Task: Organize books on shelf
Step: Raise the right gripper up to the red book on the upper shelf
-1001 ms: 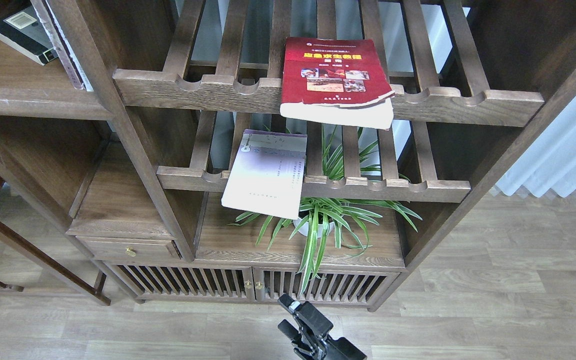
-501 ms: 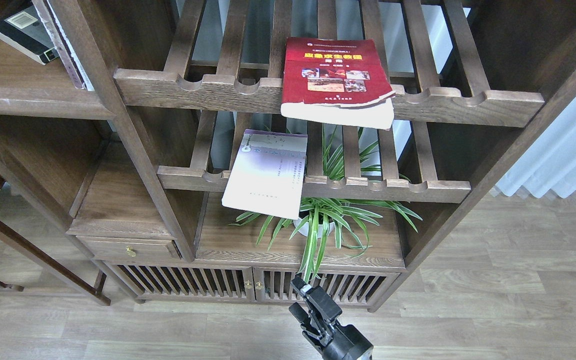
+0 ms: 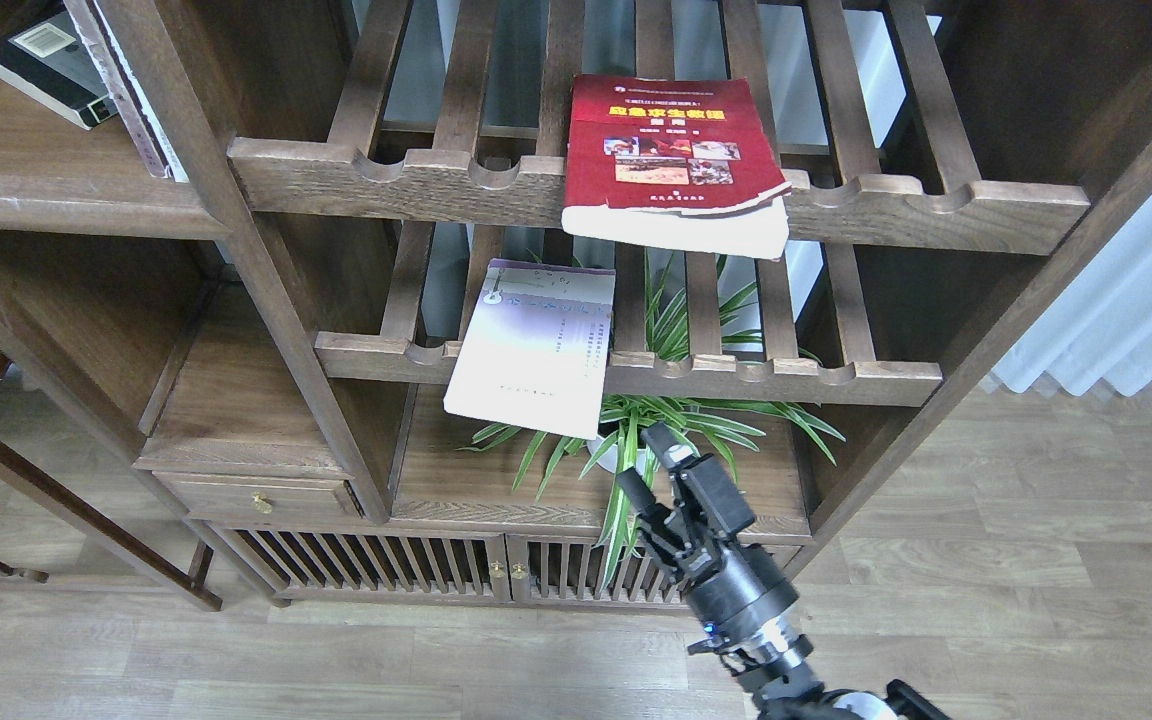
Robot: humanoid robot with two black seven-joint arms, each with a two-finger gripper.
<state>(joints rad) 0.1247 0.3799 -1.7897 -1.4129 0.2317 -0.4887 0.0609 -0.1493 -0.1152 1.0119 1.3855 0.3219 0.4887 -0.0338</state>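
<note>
Right gripper (image 3: pixel 644 458), jaws narrowly apart and empty, nears thin white-lavender book (image 3: pixel 533 345): light, floppy; pinch its overhanging lower edge.

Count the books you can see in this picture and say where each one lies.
4: red book on the upper slatted rack, white-lavender book on the lower rack, black-bordered book and thin upright book on the top-left shelf. Others may be hidden.

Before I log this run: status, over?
Right gripper open, empty, below white book. Left arm unseen. Red book on upper rack. Plant beside gripper.
</note>
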